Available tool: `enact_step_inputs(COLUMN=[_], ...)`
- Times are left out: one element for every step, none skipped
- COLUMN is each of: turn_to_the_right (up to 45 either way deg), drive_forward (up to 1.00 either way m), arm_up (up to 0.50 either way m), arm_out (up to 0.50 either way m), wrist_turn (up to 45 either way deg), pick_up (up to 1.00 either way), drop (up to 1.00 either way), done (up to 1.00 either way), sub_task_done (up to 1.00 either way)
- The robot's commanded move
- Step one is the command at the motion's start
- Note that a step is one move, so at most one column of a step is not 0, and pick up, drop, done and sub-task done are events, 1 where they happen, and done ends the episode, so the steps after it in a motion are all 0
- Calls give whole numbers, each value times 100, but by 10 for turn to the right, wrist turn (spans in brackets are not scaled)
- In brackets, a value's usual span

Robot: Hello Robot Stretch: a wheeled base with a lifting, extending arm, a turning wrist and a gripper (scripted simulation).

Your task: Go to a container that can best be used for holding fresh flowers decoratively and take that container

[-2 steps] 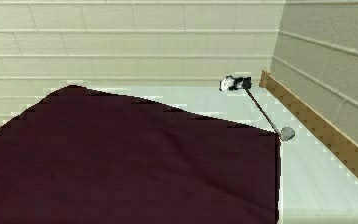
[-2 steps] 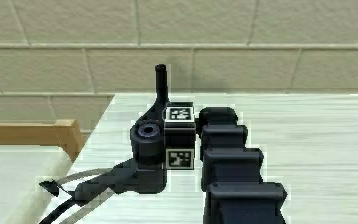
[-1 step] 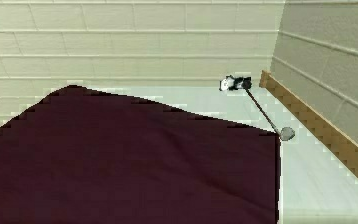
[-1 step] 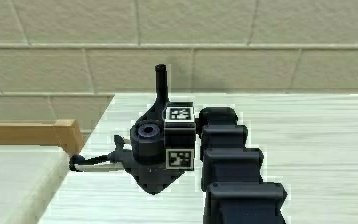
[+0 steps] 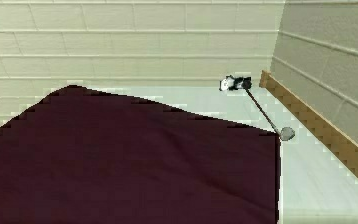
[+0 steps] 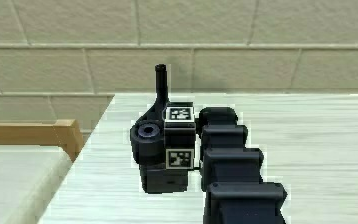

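forward view: 1 maroon cover (image 5: 127, 160), cut off at left and bottom edges; 1 thin grey rod (image 5: 267, 108); 1 black-and-white blob (image 5: 230, 84) at the wall's foot, too small to tell if it is a vase | arm side view: 1 arm (image 6: 237, 185); 2 white markers (image 6: 179, 114); 1 finger (image 6: 161, 85) upright; jaws hold nothing, bare wall behind, their state cannot be told

One maroon cover (image 5: 127, 160), one thin rod (image 5: 265, 110), one pincer (image 6: 161, 72)

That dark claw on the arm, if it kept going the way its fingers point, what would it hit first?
Probably the brick wall: the gripper points across a pale surface toward it, with nothing seen between, though depth is unclear.
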Motion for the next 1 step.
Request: enact_step_inputs(turn_to_the_right=[0], drive_forward=[0], arm_up=[0], arm_out=[0], wrist_turn=[0], pick_up=[100], drop=[0], done=[0], sub_task_done=[0])
